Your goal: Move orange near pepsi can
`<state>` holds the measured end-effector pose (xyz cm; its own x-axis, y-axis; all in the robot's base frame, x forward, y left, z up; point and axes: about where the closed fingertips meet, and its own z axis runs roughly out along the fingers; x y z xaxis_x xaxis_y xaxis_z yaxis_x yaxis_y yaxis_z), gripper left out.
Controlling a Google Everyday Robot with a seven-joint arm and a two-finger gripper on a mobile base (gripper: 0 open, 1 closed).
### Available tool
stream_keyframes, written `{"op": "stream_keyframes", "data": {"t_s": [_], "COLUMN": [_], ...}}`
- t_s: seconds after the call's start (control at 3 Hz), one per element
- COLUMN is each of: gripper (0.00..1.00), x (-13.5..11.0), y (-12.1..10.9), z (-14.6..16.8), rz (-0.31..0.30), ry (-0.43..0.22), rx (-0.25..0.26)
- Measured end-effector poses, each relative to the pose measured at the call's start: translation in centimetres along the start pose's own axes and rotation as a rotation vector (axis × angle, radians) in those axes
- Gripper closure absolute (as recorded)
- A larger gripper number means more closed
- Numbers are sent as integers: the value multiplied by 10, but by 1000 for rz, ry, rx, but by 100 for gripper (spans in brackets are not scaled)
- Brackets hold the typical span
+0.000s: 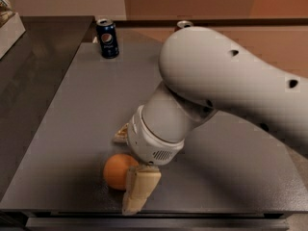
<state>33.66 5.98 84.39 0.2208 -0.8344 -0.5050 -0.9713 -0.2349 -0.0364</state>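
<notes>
While the large white arm reaches in from the right and covers much of the view, the gripper sits low over the near edge of the dark grey table. Its two tan fingers are spread apart: one finger points down and toward the front edge, and only the tip of the other shows behind the white wrist housing. The orange rests on the table between these two fingers as seen from the camera, with the near finger overlapping its right side. Contact between that finger and the fruit cannot be confirmed. The far fingertip stands clear of the orange. The pepsi can stands upright at the far left corner of the table, well apart from the orange, with its logo facing the camera. The silver top of a second can is visible just above the arm at the far edge; its body is hidden. A pale object lies on the darker counter at the left margin.
</notes>
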Motion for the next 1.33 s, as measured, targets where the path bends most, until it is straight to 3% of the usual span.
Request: {"op": "stream_keyframes", "data": {"t_s": [0.67, 1.0, 1.33], "gripper": [65, 87, 100], "x": [-8, -14, -13], "y": [-1, -17, -53], "z": [-1, -15, -36], "rz": [-8, 16, 91], "ry": [-21, -27, -51], "rx": [2, 59, 153]}}
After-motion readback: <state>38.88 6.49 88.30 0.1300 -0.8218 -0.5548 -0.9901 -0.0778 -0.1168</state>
